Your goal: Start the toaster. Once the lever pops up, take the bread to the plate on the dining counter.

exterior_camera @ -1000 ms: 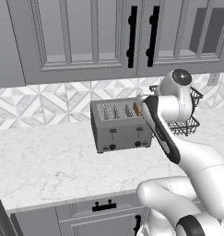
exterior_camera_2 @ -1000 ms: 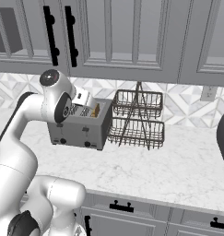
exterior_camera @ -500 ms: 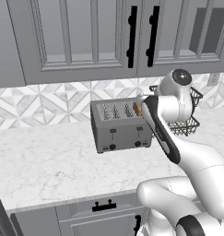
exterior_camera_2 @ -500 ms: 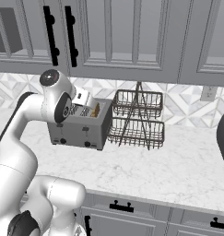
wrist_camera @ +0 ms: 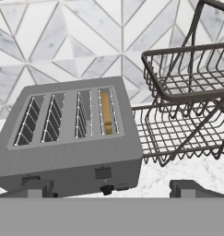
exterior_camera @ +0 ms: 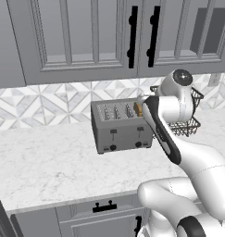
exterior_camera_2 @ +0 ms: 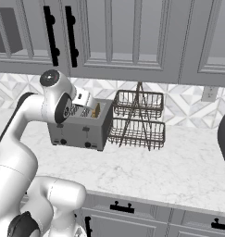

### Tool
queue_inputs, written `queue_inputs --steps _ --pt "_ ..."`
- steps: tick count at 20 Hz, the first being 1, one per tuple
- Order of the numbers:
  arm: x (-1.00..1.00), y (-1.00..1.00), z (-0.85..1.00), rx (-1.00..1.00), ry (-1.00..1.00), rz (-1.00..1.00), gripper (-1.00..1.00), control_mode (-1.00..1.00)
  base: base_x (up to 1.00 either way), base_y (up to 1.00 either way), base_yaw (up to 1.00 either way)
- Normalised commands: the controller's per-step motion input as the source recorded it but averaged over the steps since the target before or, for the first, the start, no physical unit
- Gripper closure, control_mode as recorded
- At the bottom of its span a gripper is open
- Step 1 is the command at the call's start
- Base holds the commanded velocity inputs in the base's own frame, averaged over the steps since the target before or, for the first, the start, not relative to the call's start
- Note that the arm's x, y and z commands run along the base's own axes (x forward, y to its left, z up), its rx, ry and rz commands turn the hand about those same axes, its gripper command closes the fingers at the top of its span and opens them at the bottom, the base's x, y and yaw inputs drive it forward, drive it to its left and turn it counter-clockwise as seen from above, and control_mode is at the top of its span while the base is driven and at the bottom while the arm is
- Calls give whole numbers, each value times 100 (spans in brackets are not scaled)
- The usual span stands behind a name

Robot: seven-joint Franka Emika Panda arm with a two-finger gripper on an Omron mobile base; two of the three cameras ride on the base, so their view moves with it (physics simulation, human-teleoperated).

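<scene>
In the hand view, the bread (wrist_camera: 107,112) sits in the toaster (wrist_camera: 69,138)'s rightmost slot below the spread gripper (wrist_camera: 111,188).

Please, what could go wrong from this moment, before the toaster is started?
1. The bread sits in the toaster slot nearest the wire rack, so the hand may hit the rack when it comes down.
2. The gripper hovers with open jaws above the front; there are two levers, and it could press the lever that does not serve the bread's slot.

White arm raised, elbow bent, forearm angled down; hand (wrist_camera: 113,188) open, fingers spread wide.
</scene>
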Motion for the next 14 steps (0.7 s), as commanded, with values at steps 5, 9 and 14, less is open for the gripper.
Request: queue_inputs --steps 5,9,14 --pt "0 0 0 0 0 0 -100 -100 0 0 0" --pt "0 0 0 0 0 0 -100 -100 0 0 0" --pt "0 0 0 0 0 0 -100 -100 0 0 0"
